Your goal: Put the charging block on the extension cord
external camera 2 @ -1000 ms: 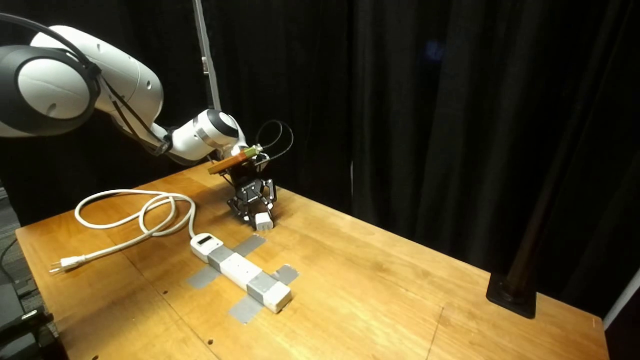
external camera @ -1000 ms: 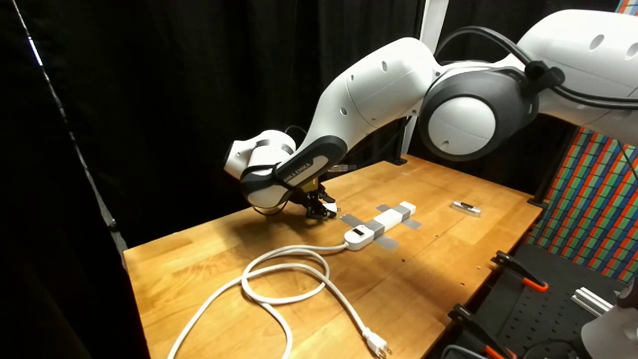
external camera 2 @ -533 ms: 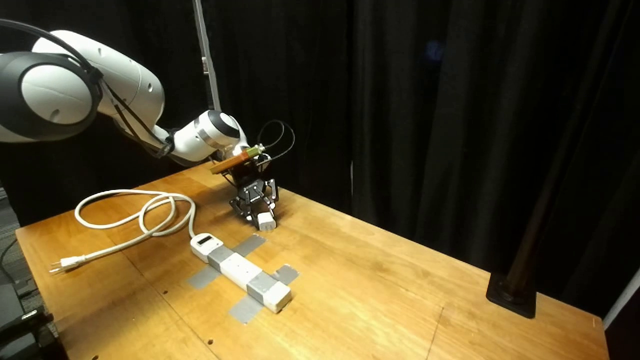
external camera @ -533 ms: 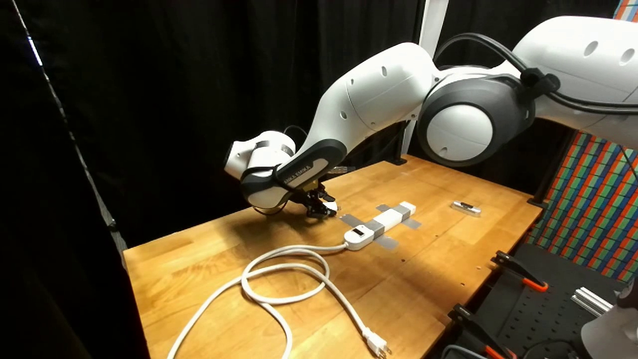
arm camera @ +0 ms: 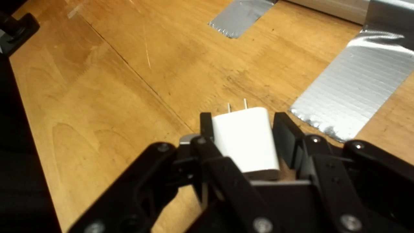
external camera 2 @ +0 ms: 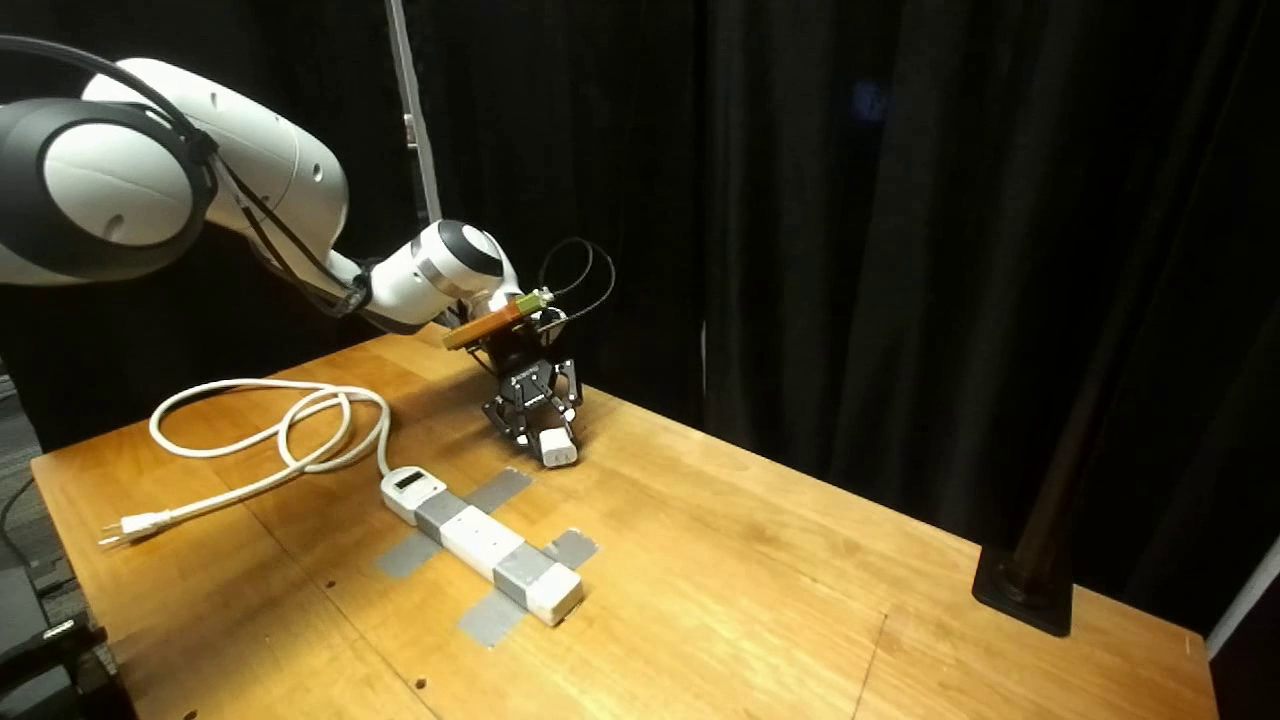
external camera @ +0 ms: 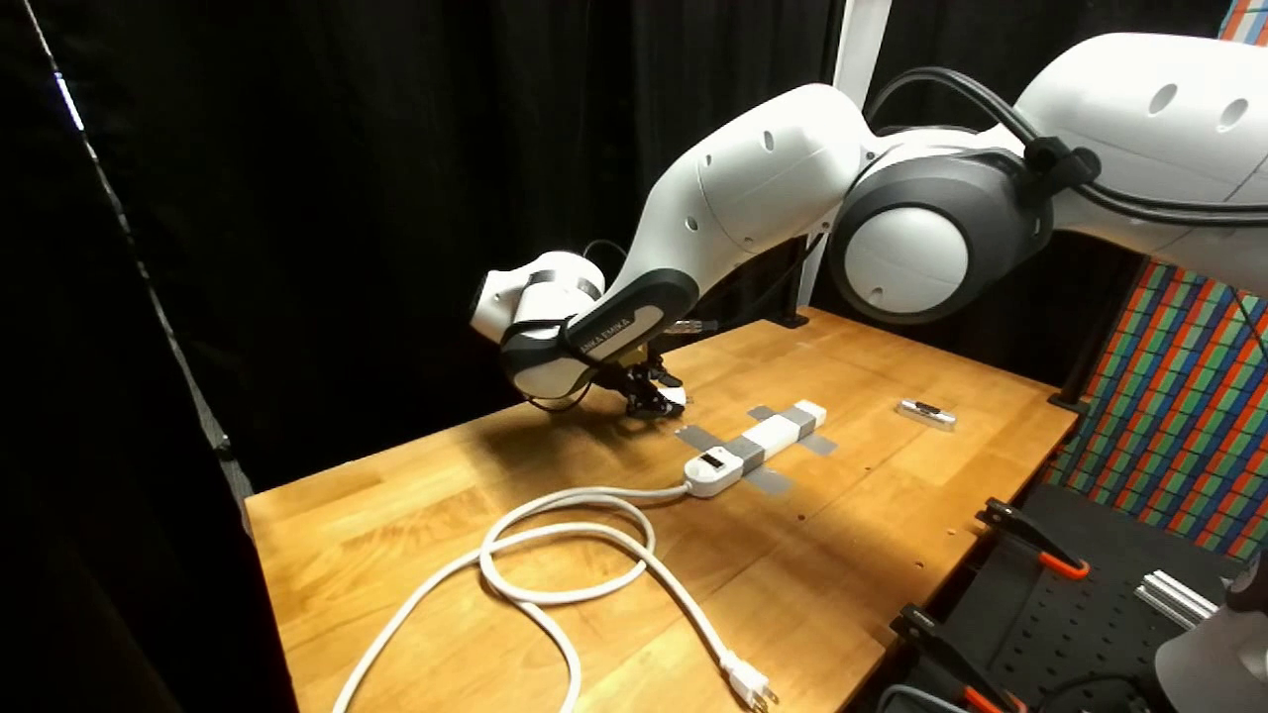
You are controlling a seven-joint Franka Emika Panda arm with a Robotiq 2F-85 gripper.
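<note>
The charging block (arm camera: 245, 139) is a small white cube with two metal prongs pointing away from my gripper (arm camera: 242, 124). My gripper is shut on it, with one black finger on each side; the block also shows at the fingertips in both exterior views (external camera: 674, 396) (external camera 2: 557, 447). It is low over the table; I cannot tell whether it touches. The extension cord's white socket strip (external camera 2: 482, 540) is taped to the table with grey tape, a short way from the block. Its white cable (external camera: 565, 598) lies in a loose loop. The strip's edge shows in the wrist view (arm camera: 336, 8).
The wooden table (external camera: 872, 505) has a black curtain behind it. A small silver and dark object (external camera: 926, 412) lies beyond the strip. Black clamps with orange tips (external camera: 1035, 540) grip the table edge. A black post base (external camera 2: 1022, 592) stands on the table.
The gripper and the charging block have moved together along the table's back edge, rightward in both exterior views. The strip and cable have stayed in place.
</note>
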